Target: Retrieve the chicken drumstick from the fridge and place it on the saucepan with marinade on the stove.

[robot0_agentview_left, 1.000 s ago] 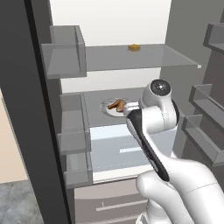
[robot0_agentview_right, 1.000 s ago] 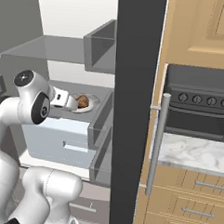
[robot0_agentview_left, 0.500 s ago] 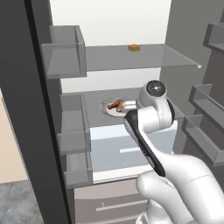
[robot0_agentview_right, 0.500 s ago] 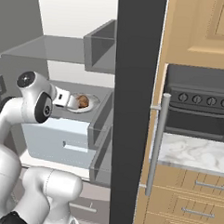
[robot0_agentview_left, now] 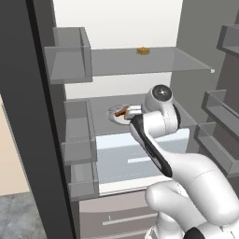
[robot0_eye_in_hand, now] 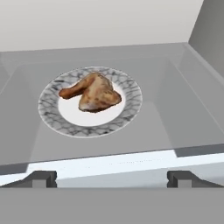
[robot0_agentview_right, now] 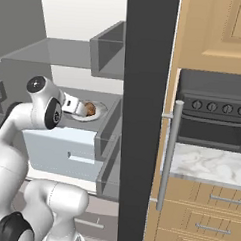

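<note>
The gripper [robot0_eye_in_hand: 111,178] is seen nearest in the hand view, its two dark fingertips [robot0_eye_in_hand: 40,178] set as wide apart as they go, with nothing between the jaws. The wide spread is judged to be preparation for straddling the meat. Beyond the tips lies the front lip of the grey middle shelf [robot0_eye_in_hand: 175,113], and on that shelf a plate [robot0_eye_in_hand: 131,98] with a marbled rim is set near the centre. The chicken drumstick [robot0_eye_in_hand: 94,92] is found lying on the plate's white middle, bone end pointing left in the hand view, well apart from the fingertips. It is presumably stored on the plate to keep it off the shelf.

The arm [robot0_agentview_left: 151,140] is extended from the base into the open fridge [robot0_agentview_left: 46,140], the forearm rising to a raised elbow joint, the hand directed forward and slightly downward toward the plate. In the right base view the hand is seen level with the shelf, just beside the plate [robot0_agentview_right: 96,114]. On the upper glass shelf [robot0_agentview_left: 154,60], farther back, a small tan block [robot0_agentview_left: 143,51] is noted.
</note>
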